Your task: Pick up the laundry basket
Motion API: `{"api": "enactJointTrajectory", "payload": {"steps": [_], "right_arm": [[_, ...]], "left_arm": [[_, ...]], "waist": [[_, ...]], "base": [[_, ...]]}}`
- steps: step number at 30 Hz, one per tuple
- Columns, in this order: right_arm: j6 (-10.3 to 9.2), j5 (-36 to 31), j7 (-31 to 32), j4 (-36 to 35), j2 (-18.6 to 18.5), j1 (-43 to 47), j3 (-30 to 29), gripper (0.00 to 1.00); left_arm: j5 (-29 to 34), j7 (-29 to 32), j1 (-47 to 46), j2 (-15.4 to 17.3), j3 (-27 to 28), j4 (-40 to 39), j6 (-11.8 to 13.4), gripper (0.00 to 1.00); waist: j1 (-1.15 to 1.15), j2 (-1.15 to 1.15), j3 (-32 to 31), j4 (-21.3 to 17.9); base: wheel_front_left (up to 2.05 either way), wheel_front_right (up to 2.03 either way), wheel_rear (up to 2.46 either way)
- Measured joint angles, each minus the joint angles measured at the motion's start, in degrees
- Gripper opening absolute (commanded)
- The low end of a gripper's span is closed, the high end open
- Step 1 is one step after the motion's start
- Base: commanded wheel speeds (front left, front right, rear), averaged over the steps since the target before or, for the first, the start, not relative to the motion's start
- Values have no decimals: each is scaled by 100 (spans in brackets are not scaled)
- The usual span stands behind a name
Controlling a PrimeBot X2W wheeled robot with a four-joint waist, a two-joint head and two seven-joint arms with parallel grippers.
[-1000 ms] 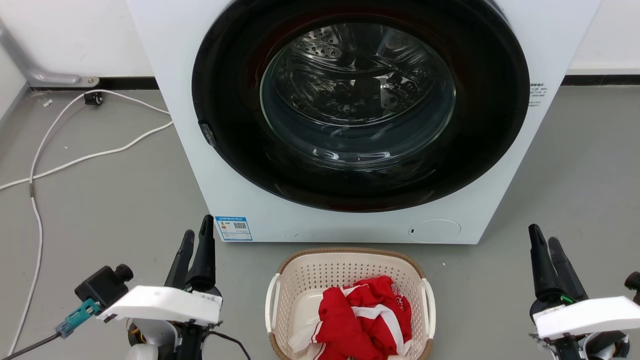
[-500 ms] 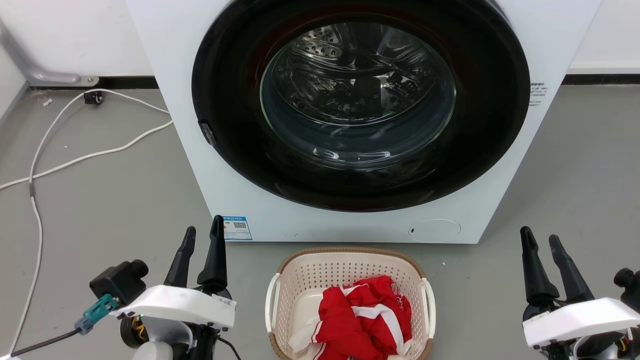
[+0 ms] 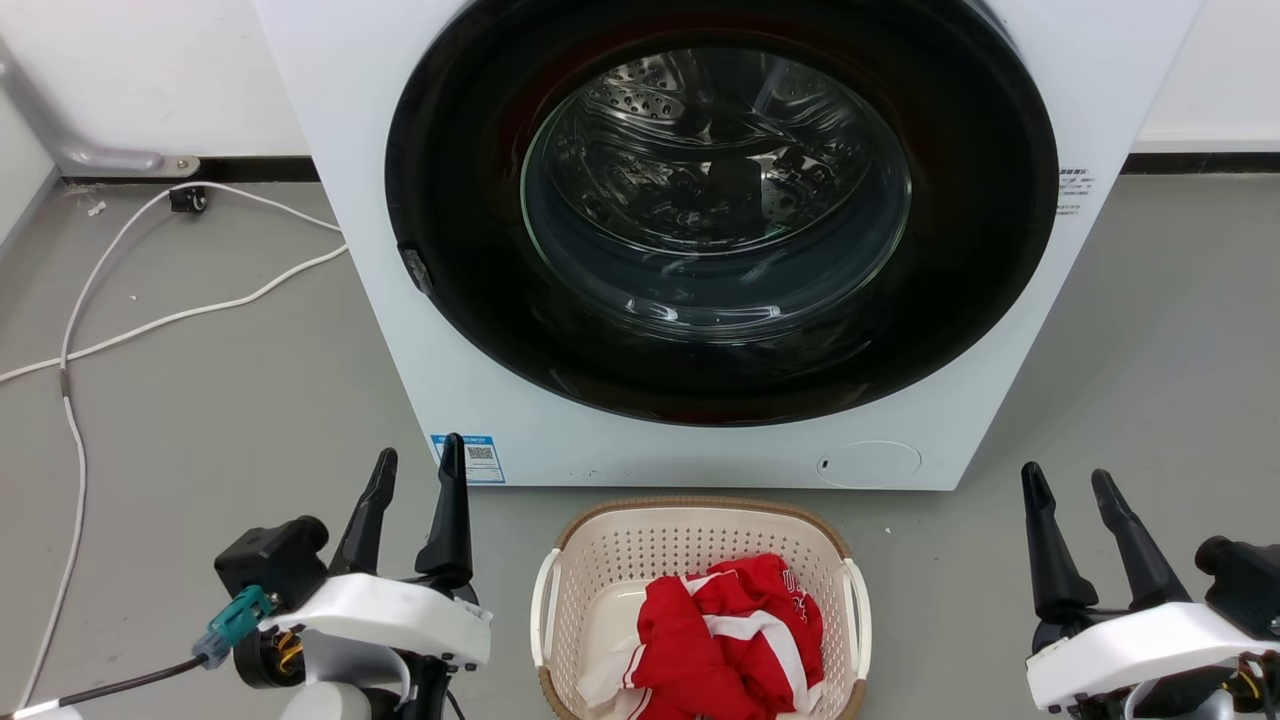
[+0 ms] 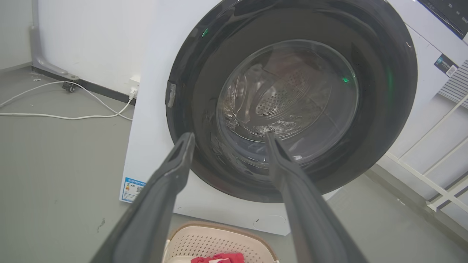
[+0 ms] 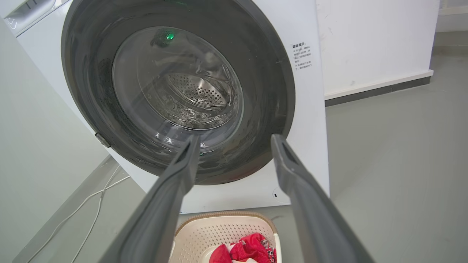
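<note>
- In the head view, the laundry basket [image 3: 610, 560] is seen on the grey floor [image 3: 220, 440], just in front of the washing machine [image 3: 380, 330]. Its near end is cut off by the bottom edge, and a red-and-white garment [image 3: 720, 630] is piled inside it.
- In the left wrist view, a white railing [image 4: 435, 146] is shown beside the machine, and a white cable [image 4: 65, 117] is traced across the floor to the wall.
- In the right wrist view, a printed notice [image 5: 301, 54] is seen on the machine's front panel, with a dark skirting board [image 5: 376, 91] beyond.
- The machine's dark-ringed glass door [image 3: 715, 190] faces the robot, and the steel drum is visible through it. A blue label [image 3: 468, 458] is fixed low on the front panel.
- The basket lies between the two arms. The left pincer [image 3: 419, 448] is placed near its left handle [image 3: 541, 600], and the right pincer [image 3: 1062, 472] is set well apart from its right handle [image 3: 860, 600], with bare floor between on both sides.
- In each wrist view, the basket's far rim is framed low between that pincer's fingers.
- Both pincers are spread apart, fingers pointing towards the machine, and nothing is held in either.
</note>
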Motion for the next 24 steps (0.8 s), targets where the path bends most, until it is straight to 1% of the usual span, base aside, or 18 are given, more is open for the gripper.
{"api": "enactJointTrajectory", "payload": {"steps": [1,8,24], "right_arm": [[0,-127,-9,-14,0,3,7,100],[0,-622,-18,-44,2,32,25,100],[1,-1502,-48,-99,8,121,51,100]], "left_arm": [[135,-29,-1,1,-15,12,25,100],[543,-110,-18,24,-53,82,79,100],[1352,-308,-94,55,-178,225,182,100]], "waist": [[0,0,-4,2],[0,0,-6,4],[0,0,15,22]], "base": [[0,0,0],[0,0,0],[0,0,0]]}}
